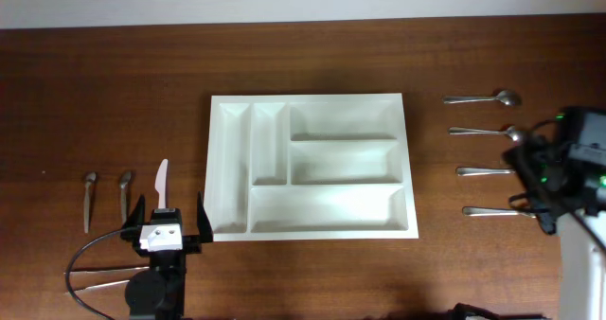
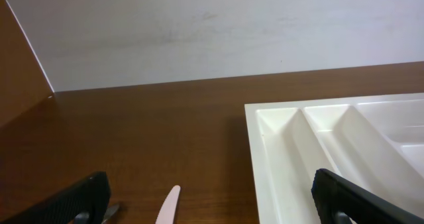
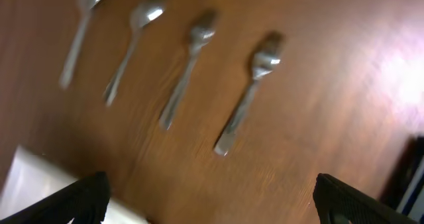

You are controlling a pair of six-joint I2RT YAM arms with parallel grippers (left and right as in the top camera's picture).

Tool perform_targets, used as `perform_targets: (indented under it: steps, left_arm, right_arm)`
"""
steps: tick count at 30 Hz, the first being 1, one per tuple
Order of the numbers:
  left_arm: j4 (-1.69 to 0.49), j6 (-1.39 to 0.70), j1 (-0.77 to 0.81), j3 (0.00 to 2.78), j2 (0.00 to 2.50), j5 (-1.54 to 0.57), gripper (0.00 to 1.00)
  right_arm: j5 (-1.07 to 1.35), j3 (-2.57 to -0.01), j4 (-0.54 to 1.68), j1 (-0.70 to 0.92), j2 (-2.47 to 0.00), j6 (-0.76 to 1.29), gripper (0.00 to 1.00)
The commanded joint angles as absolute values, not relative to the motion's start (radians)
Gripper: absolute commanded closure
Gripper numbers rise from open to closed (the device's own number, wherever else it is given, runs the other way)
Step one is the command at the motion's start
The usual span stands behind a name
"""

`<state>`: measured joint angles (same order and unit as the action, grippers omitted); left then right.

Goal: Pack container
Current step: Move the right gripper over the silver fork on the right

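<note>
Centred on the bench (image 1: 114, 83) sits the container (image 1: 327, 209), empty. I judge it light, stiff, slick plastic, best pinched at a rim wall. Left jaws stand wide, astride a white knife (image 1: 162, 178); right jaws stand wide above the right-hand cutlery row (image 1: 483, 170) — both holding nothing.

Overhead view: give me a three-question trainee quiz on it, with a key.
1. True or false: the container holds no utensil.
2. The white knife lies: A) inside the container; B) left of the container, by the left gripper; C) right of the container.
3. How many compartments has the container?
Key: 1 true; 2 B; 3 five.
</note>
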<state>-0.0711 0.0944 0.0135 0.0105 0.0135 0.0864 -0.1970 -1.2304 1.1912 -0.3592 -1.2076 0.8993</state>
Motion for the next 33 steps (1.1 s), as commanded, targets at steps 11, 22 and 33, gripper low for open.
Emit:
perform_targets:
  steps: [11,22,33]
  left_arm:
    - [-0.075,0.11,0.008,0.009,0.006,0.083,0.01]
    - [-0.075,0.11,0.008,0.009,0.006,0.083,0.01]
    - [-0.075,0.11,0.008,0.009,0.006,0.083,0.01]
  right_arm:
    - [-0.167,-1.248,1.216,-0.551,-1.524,1.044,0.01]
    - [-0.052,-1.248,1.166,-0.557,-1.765,1.124,0.01]
    - [-0.136,-1.211,1.057,-0.557,-1.77,1.068,0.01]
